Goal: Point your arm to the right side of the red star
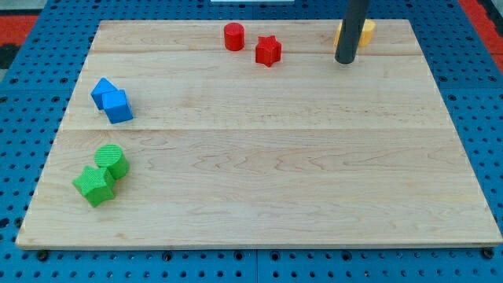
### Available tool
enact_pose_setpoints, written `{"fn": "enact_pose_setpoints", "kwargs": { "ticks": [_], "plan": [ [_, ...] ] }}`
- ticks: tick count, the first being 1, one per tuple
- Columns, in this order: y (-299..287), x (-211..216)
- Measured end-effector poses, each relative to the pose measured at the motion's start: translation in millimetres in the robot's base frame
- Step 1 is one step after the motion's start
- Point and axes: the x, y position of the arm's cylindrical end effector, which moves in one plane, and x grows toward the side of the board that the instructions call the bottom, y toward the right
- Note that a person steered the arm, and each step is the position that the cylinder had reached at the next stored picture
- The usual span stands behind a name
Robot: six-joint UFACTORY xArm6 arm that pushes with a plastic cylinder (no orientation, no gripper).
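The red star (268,51) lies near the view's top, a little right of centre, on the wooden board (259,157). A red cylinder (233,37) stands just to its upper left. My tip (344,60) is on the board to the right of the red star, about a hundred pixels away, with bare board between them. The dark rod rises from the tip out of the view's top. A yellow block (363,32) sits right behind the rod, partly hidden by it; its shape is not clear.
Two blue blocks (111,100) touch each other at the view's left. A green cylinder (112,160) and a green star-like block (95,185) sit together at the lower left. A blue pegboard (471,94) surrounds the board.
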Motion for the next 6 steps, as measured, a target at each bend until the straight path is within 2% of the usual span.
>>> {"fn": "enact_pose_setpoints", "kwargs": {
  "ticks": [4, 6],
  "plan": [
    [-24.7, 18.1],
    [-77.0, -11.5]
  ]
}}
